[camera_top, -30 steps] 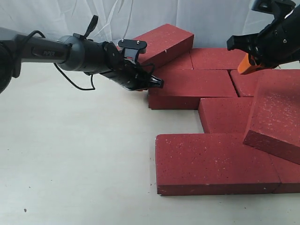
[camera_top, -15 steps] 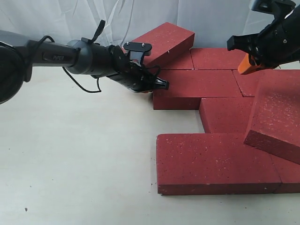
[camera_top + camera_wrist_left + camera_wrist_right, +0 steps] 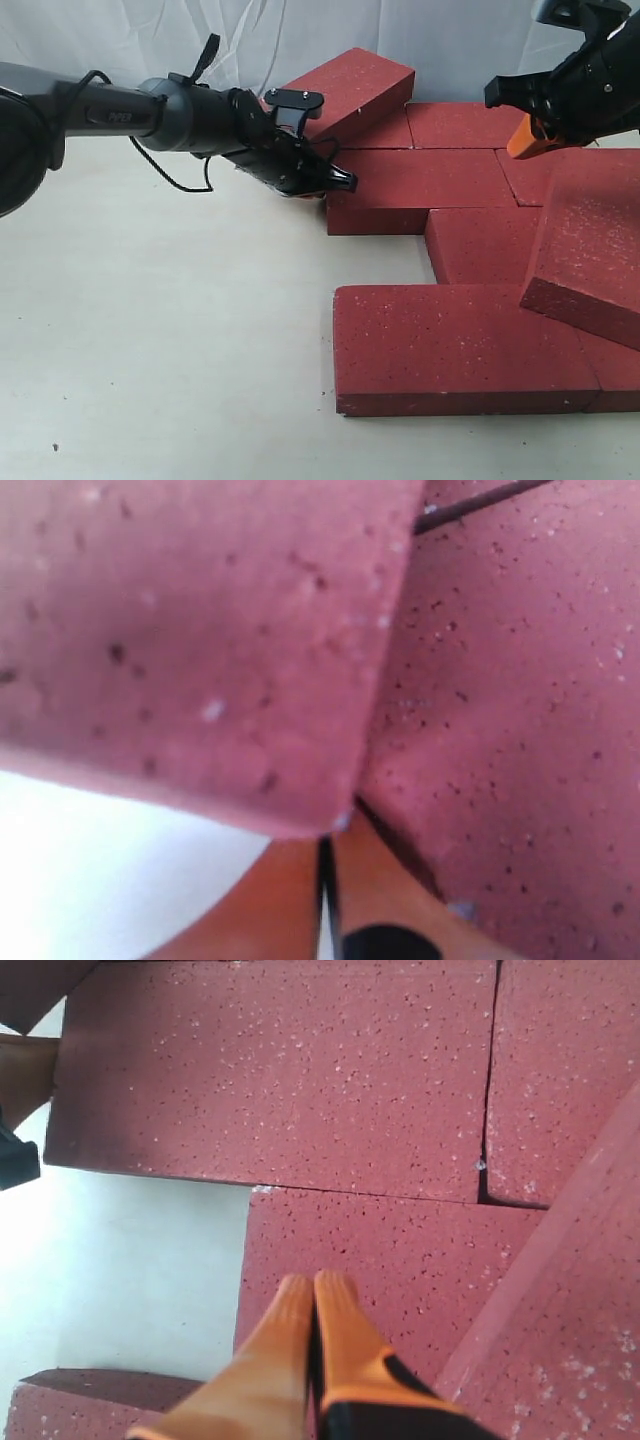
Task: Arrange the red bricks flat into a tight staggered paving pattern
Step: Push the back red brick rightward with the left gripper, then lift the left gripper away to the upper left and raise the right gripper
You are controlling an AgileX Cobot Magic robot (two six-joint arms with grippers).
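The red bricks (image 3: 450, 340), dark, matte, rough, pale-speckled and sharp-edged, fill the worktop (image 3: 160, 350) from 12 to 4 o'clock. Most lie flat and staggered, but the rear brick (image 3: 350, 90) at 12 and the propped brick (image 3: 590, 240) at 3 are tilted. The left gripper (image 3: 338, 182), fingers together, meets a flat brick's end. The right gripper (image 3: 314, 1285), fingers together, hangs above.
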